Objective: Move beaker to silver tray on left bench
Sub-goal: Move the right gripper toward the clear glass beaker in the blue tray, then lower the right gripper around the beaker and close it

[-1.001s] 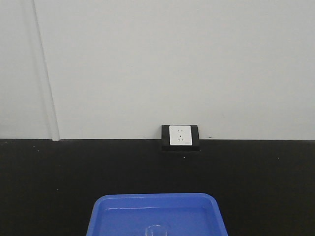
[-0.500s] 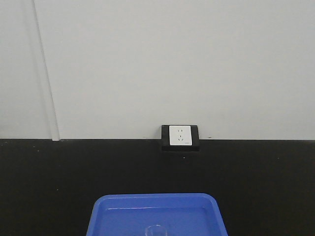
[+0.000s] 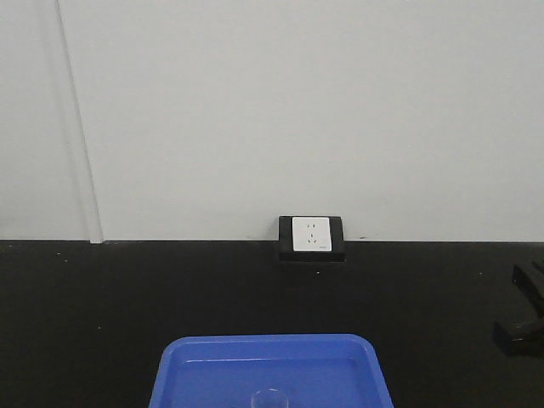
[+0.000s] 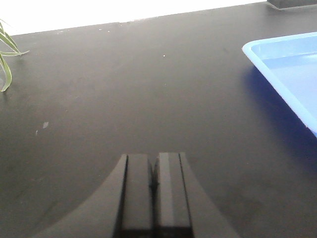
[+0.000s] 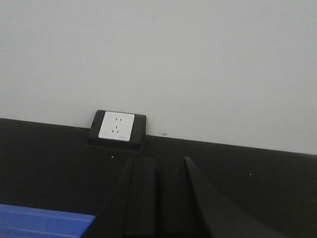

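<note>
Right, from the front camera I have the beaker [image 3: 269, 398] at 6 o'clock. It stands upright inside the blue tray [image 3: 263, 342], near the tray's middle, and only its round rim and upper wall clear the bottom edge of the view. The tray sits on the black worktop [image 3: 110, 306]. At its 12 o'clock, against the pale wall [image 3: 297, 110], is a white socket [image 3: 311, 234] in a black housing. At 3 o'clock, hard on the frame's edge, a black mechanical piece [image 3: 523, 319] hangs over the worktop; I cannot tell which arm it belongs to.

On the left wrist camera, the left jaws are closed flat together with nothing between them, low over bare worktop. The tray's corner shows at 2 o'clock and a few green leaves [image 4: 9, 42] at 10 o'clock.

On the right wrist camera, the right jaws are likewise pressed together and hold nothing. They point towards the socket at 11 o'clock, with a strip of blue tray at 8 o'clock.
</note>
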Motion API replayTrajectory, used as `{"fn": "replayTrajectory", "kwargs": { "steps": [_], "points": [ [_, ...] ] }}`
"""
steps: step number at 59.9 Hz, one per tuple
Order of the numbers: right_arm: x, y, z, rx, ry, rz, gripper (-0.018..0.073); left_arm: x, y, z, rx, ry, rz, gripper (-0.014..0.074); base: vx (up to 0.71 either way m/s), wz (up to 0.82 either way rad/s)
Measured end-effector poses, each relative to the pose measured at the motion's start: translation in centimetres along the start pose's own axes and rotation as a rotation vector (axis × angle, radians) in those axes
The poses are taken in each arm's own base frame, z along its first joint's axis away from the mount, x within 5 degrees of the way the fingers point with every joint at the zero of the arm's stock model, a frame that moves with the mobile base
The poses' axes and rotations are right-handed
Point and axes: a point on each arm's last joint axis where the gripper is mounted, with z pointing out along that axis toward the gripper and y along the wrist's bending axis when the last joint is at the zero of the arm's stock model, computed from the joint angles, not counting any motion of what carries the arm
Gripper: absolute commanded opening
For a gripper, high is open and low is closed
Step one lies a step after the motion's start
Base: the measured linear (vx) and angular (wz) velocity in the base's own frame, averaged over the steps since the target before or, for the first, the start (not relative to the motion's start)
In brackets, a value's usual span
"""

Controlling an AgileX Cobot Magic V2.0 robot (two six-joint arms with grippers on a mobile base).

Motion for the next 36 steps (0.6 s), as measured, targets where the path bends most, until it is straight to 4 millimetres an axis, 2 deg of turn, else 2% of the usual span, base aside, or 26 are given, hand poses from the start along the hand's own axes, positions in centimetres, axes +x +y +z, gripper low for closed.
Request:
{"fn": "replayTrajectory", "kwargs": {
  "steps": [11, 18, 20, 29, 36],
  "points": [
    [0.4, 0.0, 0.1, 0.001, 0.037, 0.002, 0.0538, 0.0, 0.0, 0.0, 0.0, 0.0, 0.0, 0.0001, 0.0, 0.0],
    [0.4, 0.0, 0.1, 0.001, 0.038, 0.004, 0.0701, 0.0, 0.0, 0.0, 0.0, 0.0, 0.0, 0.0001, 0.0, 0.0],
    [0.4, 0.0, 0.1, 0.002, 0.038, 0.008, 0.0727, 0.0, 0.0, 0.0, 0.0, 0.0, 0.0, 0.0001, 0.0, 0.0],
    [0.5, 0.4, 0.3, -0.016, 0.046, 0.098, 0.072, 0.0, 0.0, 0.0, 0.0, 0.0, 0.0, 0.0001, 0.0, 0.0],
    [1.4, 2.5, 1.4, -0.106, 0.1, 0.097, 0.0696, 0.0, 0.0, 0.0, 0.0, 0.0, 0.0, 0.0001, 0.0, 0.0]
  ]
}}
